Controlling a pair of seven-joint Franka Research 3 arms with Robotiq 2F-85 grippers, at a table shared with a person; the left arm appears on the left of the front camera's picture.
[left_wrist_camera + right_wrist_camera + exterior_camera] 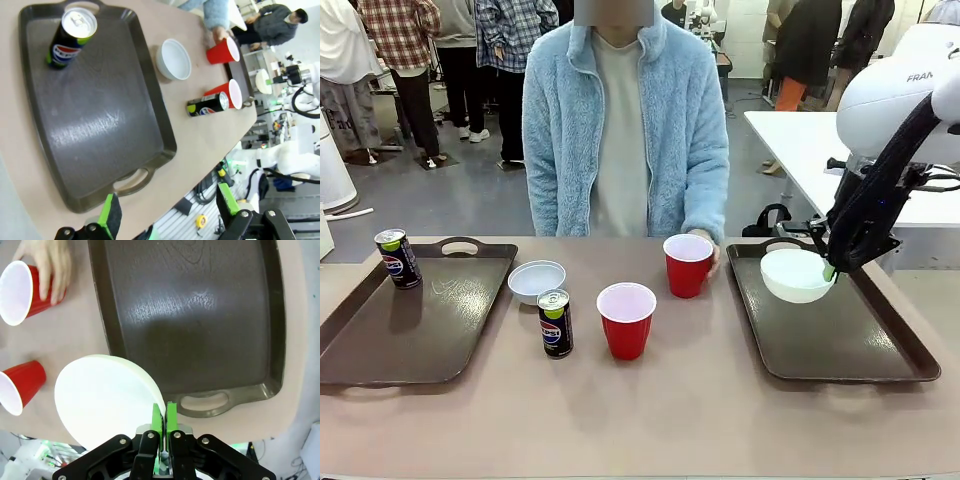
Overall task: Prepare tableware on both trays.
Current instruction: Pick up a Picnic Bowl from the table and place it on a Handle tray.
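While my left gripper point(167, 201) hangs with jaws spread wide and nothing between them, well off to the left of the near cup point(626, 320), I take that red cup in the middle of the table point(650, 420) as my marker. Farthest left of it lies the left tray point(430, 330), carrying only the first can point(397, 258), upright at its far left corner. Closer in, left of the cup and a little beyond it, the loose bowl point(537, 280) sits on bare table, just outside that tray's rim. The second can point(555, 323) stands upright just beside the cup on its left. Right of the cup and beyond it stands the far cup point(687, 265), with the person's hand point(713, 257) touching it.

Well to the right of my marker lies the right tray point(860, 350). Over its near left part my right gripper point(832, 268) is pinched tight on the rim of the held bowl point(795, 275), which is tilted. Its base is still well above the tray.

I judge the step in hand to be setting this bowl down on the right tray. Next I need to lower it level, let the base settle, then let go and lift clear without dragging the rim. After that, both cups, the loose bowl and the second can remain to be placed.
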